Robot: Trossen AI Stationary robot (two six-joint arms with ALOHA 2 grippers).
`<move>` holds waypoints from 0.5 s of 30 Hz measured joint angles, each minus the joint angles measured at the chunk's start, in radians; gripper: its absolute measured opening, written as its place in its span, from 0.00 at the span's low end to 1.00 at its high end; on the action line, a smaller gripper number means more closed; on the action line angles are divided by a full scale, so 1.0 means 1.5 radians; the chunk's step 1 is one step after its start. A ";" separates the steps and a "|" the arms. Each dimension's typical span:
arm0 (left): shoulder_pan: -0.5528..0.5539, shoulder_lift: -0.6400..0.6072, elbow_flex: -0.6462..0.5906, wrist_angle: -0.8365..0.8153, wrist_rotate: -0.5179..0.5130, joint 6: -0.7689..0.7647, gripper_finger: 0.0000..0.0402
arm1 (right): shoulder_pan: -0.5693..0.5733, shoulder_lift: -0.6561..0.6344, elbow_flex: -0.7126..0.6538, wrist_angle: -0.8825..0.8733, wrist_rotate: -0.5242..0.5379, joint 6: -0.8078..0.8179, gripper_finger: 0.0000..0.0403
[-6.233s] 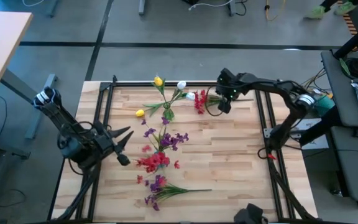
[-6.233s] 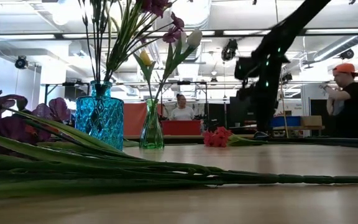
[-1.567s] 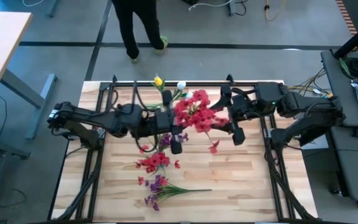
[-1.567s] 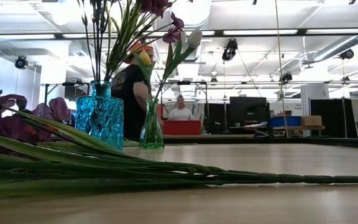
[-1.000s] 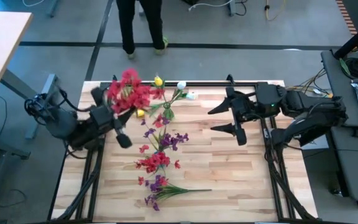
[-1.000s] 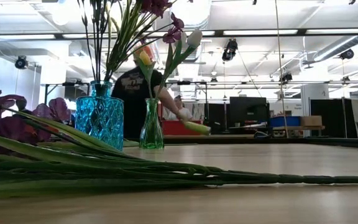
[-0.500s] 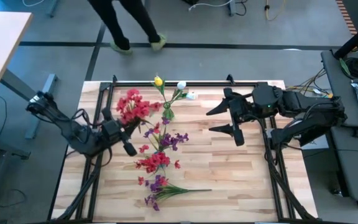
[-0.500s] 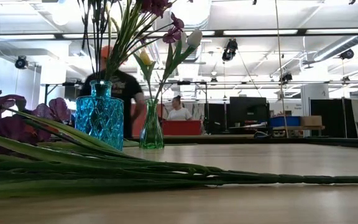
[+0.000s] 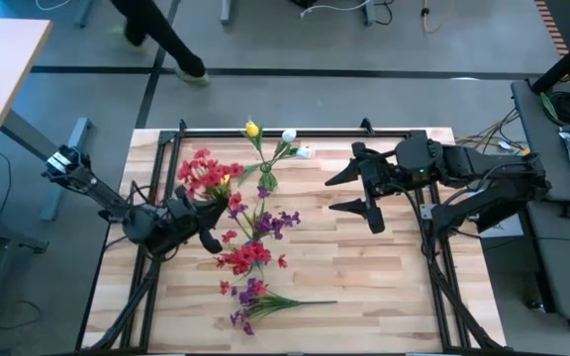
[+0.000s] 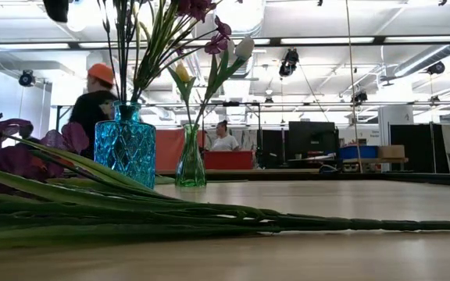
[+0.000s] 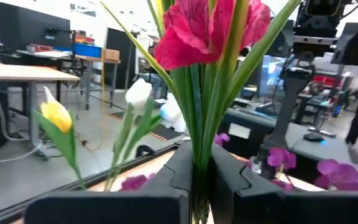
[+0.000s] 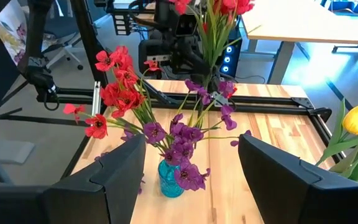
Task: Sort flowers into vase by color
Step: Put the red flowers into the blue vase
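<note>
**Red Cluster Carried by the Left Arm: Placement and Clearance**

The surface (image 9: 384, 287) carried a blue vase (image 12: 171, 177) holding purple flowers (image 12: 182, 138) and red flowers (image 12: 118, 87) at its middle. This vase served as the landmark.

The left gripper (image 9: 188, 220) stood beside the vase, on the left arm's side, with its jaws clamped on the stem of a red cluster (image 9: 204, 170) held upright. The placement probably called for raising the stem end above the vase mouth, aligning it over the red stems, then lowering it straight down. Tilting risked snagging the purple blooms.

The right gripper (image 9: 356, 193) waited well apart on the opposite side of the vase, jaws wide and holding nothing.

A loose purple stem (image 9: 270, 303) lay on the surface on the near side of the vase; a slim green vase (image 10: 191, 164) with yellow and white buds (image 9: 270, 138) stood beyond it. Open room remained above the vase and toward the right gripper. The black frame (image 9: 295, 133) bounded the surface's edges.
</note>
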 joint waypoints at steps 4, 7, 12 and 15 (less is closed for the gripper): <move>0.000 0.039 -0.008 0.088 0.053 0.002 0.01 | 0.000 0.004 0.000 0.001 0.000 0.005 0.61; -0.004 0.059 0.009 0.092 0.059 0.003 0.01 | 0.000 0.007 0.000 0.005 0.001 0.007 0.62; -0.015 0.077 0.040 0.050 0.056 0.001 0.01 | 0.000 0.008 0.000 0.005 0.001 0.013 0.62; -0.032 0.081 0.055 0.030 0.011 -0.002 0.01 | 0.000 0.008 0.000 0.005 0.001 0.015 0.62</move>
